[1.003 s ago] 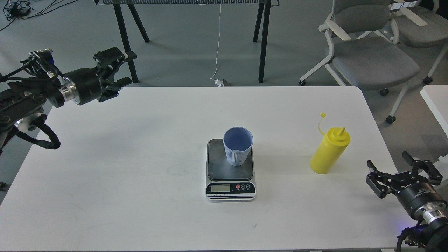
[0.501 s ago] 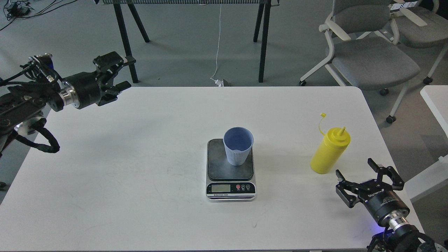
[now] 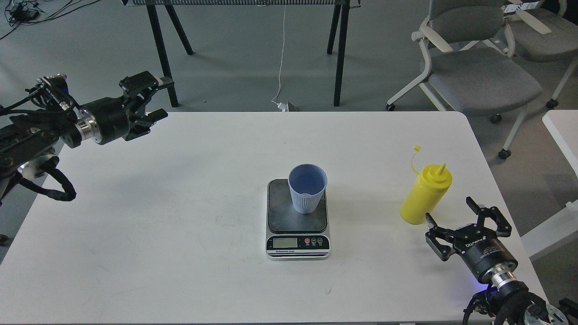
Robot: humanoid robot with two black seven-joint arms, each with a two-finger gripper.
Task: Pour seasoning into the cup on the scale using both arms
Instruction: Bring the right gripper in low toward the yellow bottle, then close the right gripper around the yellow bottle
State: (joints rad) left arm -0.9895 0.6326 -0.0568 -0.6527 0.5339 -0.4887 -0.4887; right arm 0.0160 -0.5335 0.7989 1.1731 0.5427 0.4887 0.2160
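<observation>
The yellow squeeze bottle [image 3: 425,195] stands upright on the white table [image 3: 180,203] at the right, its small cap hanging open on a thin tether. The blue-grey ribbed cup [image 3: 307,188] stands upright on the dark plate of the scale [image 3: 297,219] in the middle of the table. My right gripper [image 3: 449,211] is open and empty, just below and to the right of the bottle, close to its base. My left gripper [image 3: 155,98] is open and empty, held above the table's far left corner, far from the cup.
Grey office chairs [image 3: 474,67] stand behind the table's right corner. Black trestle legs [image 3: 338,49] and a hanging white cable [image 3: 281,58] are behind the far edge. A second white table's edge [image 3: 562,135] shows at the right.
My right gripper has moved left and then forward over the table toward the bottle's base. My left gripper has drifted slightly lower. Cup, scale and bottle have not moved.
</observation>
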